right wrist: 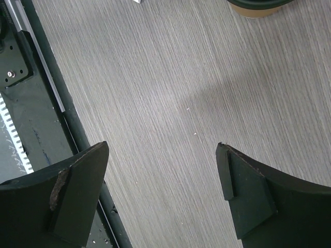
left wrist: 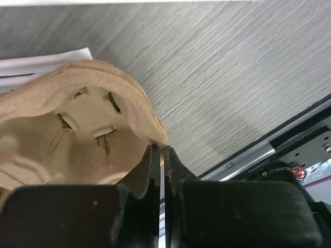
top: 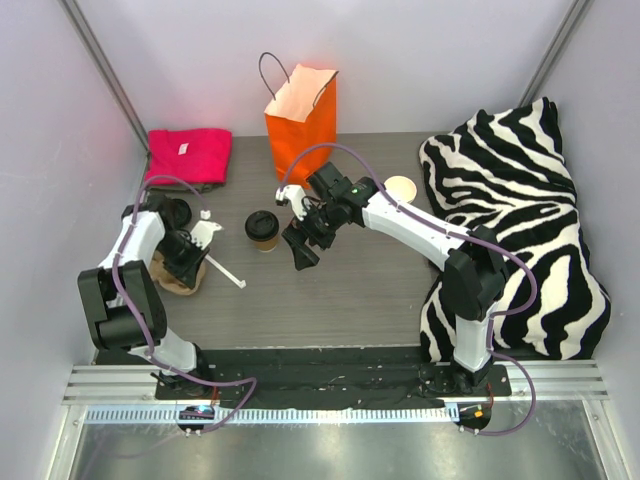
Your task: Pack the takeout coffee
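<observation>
Left fingers [left wrist: 178,175] pinch the tray rim [left wrist: 147,124]; right fingers [right wrist: 248,196] spread near the brown, black-lidded, seemingly upright cup [top: 263,229].

Cardboard tray [left wrist: 67,124], pink cloth [top: 188,155] (folded), zebra blanket [top: 520,200]

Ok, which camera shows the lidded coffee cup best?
Top external: the coffee cup stands whole and upright, lid on. Right wrist catches only a sliver at its top edge; left wrist shows none of it.

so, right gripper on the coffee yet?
No, the right gripper is open over bare table, with the takeout coffee standing apart beside it.
</observation>
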